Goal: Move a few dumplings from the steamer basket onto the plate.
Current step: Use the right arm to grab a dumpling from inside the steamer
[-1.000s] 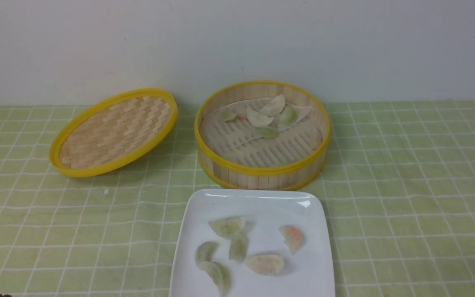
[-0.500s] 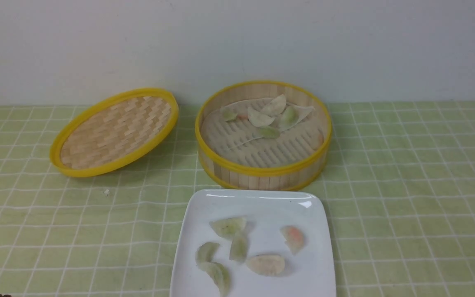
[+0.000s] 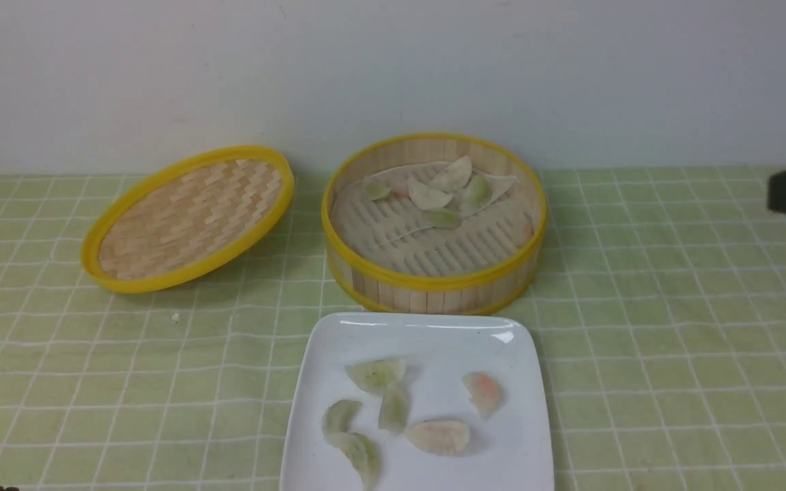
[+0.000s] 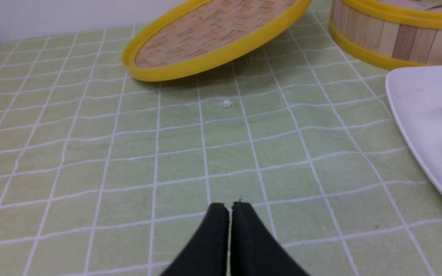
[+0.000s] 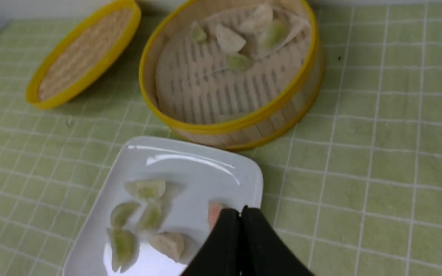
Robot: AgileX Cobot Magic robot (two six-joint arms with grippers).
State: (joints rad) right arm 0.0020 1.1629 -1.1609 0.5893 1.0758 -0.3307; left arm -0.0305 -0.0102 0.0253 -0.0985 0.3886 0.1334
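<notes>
Six dumplings (image 3: 437, 436) lie on the one plate (image 3: 516, 436), long axes pointing all ways; five more sit at the far side of the one steamer basket (image 3: 434, 296) just behind it, others there unclear. The plate's near edge is cut off. My left claw (image 4: 228, 207) and right claw (image 5: 241, 210) are both pressed together.

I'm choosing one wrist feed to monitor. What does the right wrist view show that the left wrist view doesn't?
Only the right wrist view: the inside of the steamer basket with dumplings lying in it, most of the plate, and the shut right gripper. Only the left wrist view: the shut left gripper over bare tablecloth. Both: the lid, the basket's outer wall, the plate's edge with dumplings on it.
</notes>
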